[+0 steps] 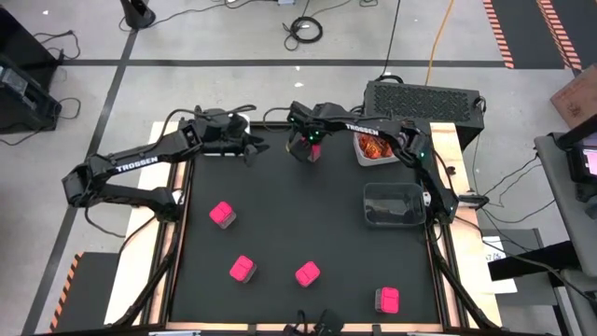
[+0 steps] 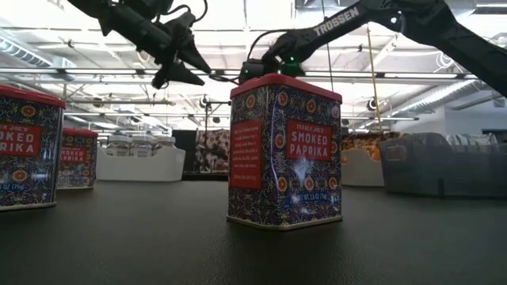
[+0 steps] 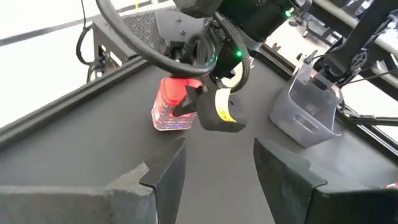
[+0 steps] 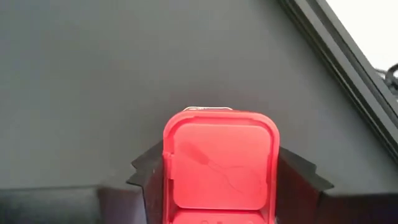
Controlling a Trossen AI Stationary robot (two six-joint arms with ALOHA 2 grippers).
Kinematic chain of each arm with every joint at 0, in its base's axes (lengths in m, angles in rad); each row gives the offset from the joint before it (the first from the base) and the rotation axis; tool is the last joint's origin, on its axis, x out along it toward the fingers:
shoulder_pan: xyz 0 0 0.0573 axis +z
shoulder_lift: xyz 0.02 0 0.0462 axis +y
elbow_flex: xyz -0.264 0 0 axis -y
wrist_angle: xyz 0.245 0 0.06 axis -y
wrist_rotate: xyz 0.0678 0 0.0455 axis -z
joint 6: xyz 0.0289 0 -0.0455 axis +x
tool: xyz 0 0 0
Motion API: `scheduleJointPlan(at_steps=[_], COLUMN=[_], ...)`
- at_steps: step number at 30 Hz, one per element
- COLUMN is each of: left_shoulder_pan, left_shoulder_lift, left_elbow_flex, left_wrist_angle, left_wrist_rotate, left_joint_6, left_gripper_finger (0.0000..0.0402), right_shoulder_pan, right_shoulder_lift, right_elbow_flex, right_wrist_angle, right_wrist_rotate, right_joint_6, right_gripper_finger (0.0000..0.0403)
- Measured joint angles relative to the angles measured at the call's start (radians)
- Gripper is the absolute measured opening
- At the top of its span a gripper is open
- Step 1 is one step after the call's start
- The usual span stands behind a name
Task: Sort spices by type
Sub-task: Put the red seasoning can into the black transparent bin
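Fingers (image 4: 292,177) of my right gripper (image 4: 217,186) flanking the pink paprika tin (image 4: 221,165) at the table's (image 1: 308,224) far edge, grip not clear, my left gripper (image 3: 217,168) open just beside, four more tins nearer the front

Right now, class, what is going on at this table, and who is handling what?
The right gripper is at the far edge of the black table, its two fingers either side of a red-lidded smoked paprika tin; a firm grip cannot be confirmed. The left gripper hangs open and empty just beside it, pointing at that tin. Four more paprika tins stand loose on the near half. A white bin at the far right holds orange-brown sachets, and a dark bin sits nearer.
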Motion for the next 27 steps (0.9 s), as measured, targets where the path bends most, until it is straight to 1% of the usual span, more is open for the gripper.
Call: scheduleJointPlan(at_steps=[6,9,12,15,18,21,24,27], left_shoulder_pan=[0.009,0.019,0.027,0.027,0.027,0.027,0.029,0.029], left_shoulder_lift=[-0.066,-0.097,-0.116,-0.118,-0.117,-0.117,-0.117,-0.117], left_elbow_flex=[0.000,0.000,0.000,0.000,0.000,0.000,0.000,0.000], left_wrist_angle=[-0.012,-0.011,-0.034,-0.063,-0.065,-0.057,-0.051,-0.052], left_wrist_rotate=[0.000,0.000,0.000,0.012,0.070,0.101,0.115,0.161], left_joint_6=[0.038,0.049,0.090,0.123,0.144,0.151,0.165,0.166], left_gripper_finger=[0.0192,0.0192,0.0192,0.0192,0.0192,0.0192,0.0192,0.0192], right_shoulder_pan=[0.010,0.031,0.059,0.093,0.128,0.161,0.186,0.217], right_shoulder_lift=[0.000,0.000,-0.007,-0.048,-0.115,-0.191,-0.258,-0.322], right_elbow_flex=[0.160,0.254,0.326,0.330,0.330,0.333,0.333,0.323], right_wrist_angle=[-0.184,-0.289,-0.377,-0.418,-0.420,-0.464,-0.552,-0.597], right_wrist_rotate=[-0.002,-0.004,-0.005,-0.001,0.020,0.077,0.143,0.212], right_joint_6=[0.081,0.131,0.164,0.206,0.255,0.303,0.365,0.442], right_gripper_finger=[0.0223,0.0219,0.0209,0.0209,0.0215,0.0216,0.0213,0.0212])
